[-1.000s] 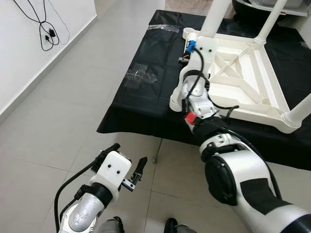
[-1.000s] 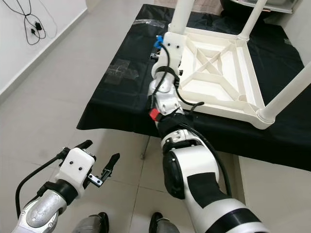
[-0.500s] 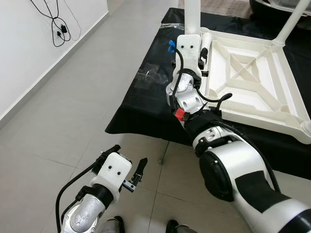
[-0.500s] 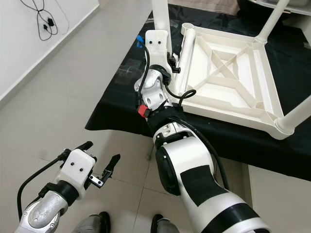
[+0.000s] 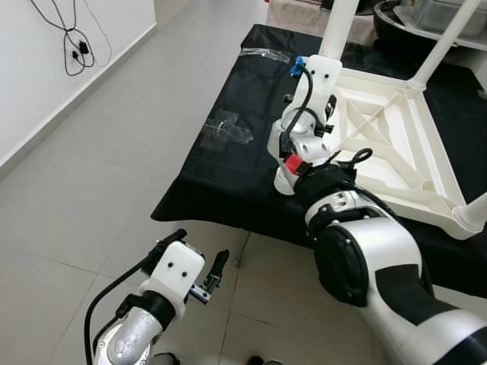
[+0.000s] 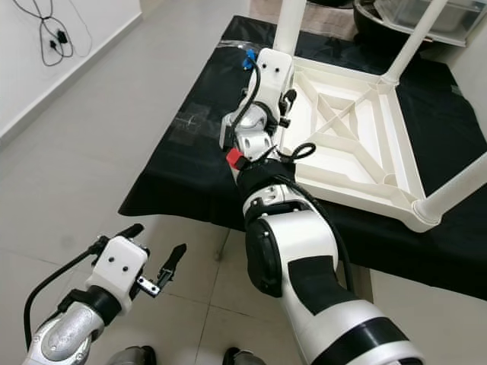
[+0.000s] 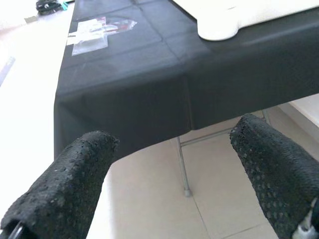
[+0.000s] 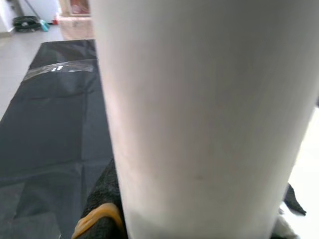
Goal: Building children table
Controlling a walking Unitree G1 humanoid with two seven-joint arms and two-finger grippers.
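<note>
One white plastic table lies upside down on a black cloth. Three legs stick up, at three corners; the 4th corner is hidden behind the right arm. Two clear plastic bags lie on the cloth, well apart. Several cables hang on the wall.

Right gripper sits at the near-left corner of the table, fingers clamped round a leg; wrist view shows the white tube pressed close against a black pad.

Left gripper hangs low over the floor tiles, fingers wide apart, holding nothing.
</note>
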